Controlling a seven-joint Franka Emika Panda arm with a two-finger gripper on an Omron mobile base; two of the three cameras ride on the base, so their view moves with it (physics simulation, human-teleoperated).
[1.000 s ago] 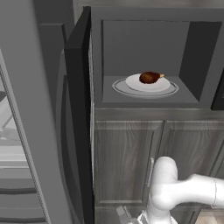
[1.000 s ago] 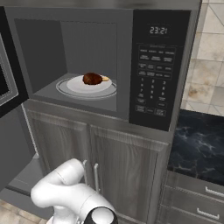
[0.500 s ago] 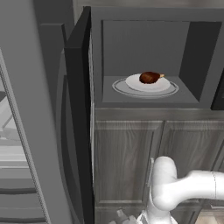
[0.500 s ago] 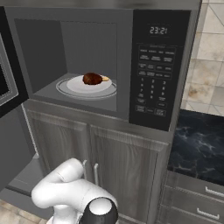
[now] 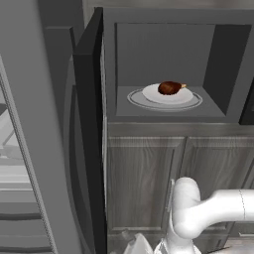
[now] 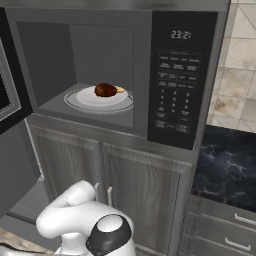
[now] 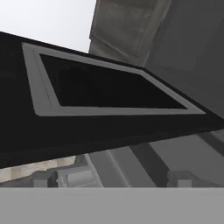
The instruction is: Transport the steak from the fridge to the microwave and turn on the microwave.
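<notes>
The steak (image 5: 170, 88) (image 6: 106, 90), a glossy reddish-brown lump with a tan tip, lies on a white plate (image 6: 95, 98) on the round glass turntable (image 5: 139, 100) inside the microwave (image 6: 182, 75). The microwave's black door (image 5: 89, 119) stands swung open to the left. In the hand view that door (image 7: 109, 127) hangs close above my gripper (image 7: 113, 178), its dark window facing the camera. The gripper is open, its fingertips (image 7: 43, 178) far apart with nothing between them. The fridge (image 5: 30, 149) stands at the left with pale shelves showing.
Grey-brown wood cabinet doors (image 5: 144, 178) (image 6: 140, 200) sit under the microwave. The keypad and clock (image 6: 174, 95) are on the microwave's right side. A dark marble counter (image 6: 225, 170) with drawers below lies to the right, and a tiled wall (image 6: 235, 75) rises behind it.
The arm's dark joint cap has crept slightly upward in the right base view. The steak, plate and door have not moved.
</notes>
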